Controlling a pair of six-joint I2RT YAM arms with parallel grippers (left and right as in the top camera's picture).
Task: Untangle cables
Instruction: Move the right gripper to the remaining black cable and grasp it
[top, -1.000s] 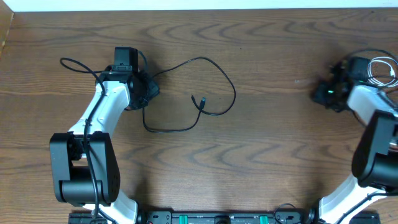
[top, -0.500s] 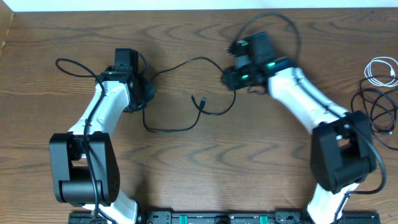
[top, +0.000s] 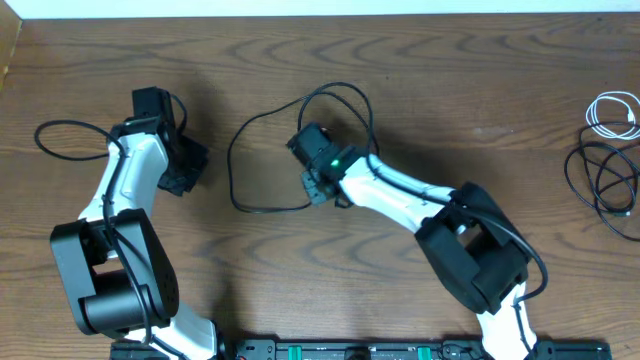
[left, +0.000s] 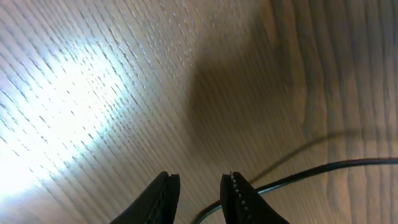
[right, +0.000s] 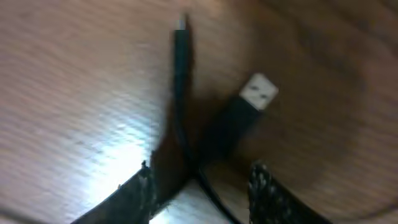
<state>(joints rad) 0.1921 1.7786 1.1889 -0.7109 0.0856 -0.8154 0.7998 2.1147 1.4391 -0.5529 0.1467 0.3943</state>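
Both sides: you are working over the wooden table (top: 450, 60), clenching nothing on either side.
Left gripper (left: 199, 190): yours is hanging released, its fingertips standing slightly apart with bare wood showing between them.
Cable beside it: the middle black cable (top: 232, 165) is lying just to its right, outside the fingertips.
Right gripper (right: 202, 186): yours is hovering released at the loop's lower right end, jaws standing apart.
Cable under it: one black strand is running between the fingertips, unpinched, while the USB plug (right: 258, 93) is lying just ahead, nearer the right finger.
Far right: the white cable (top: 615, 110) is lying coiled by the table edge, a second black cable (top: 600, 180) looping just below it, both well apart from your grippers.
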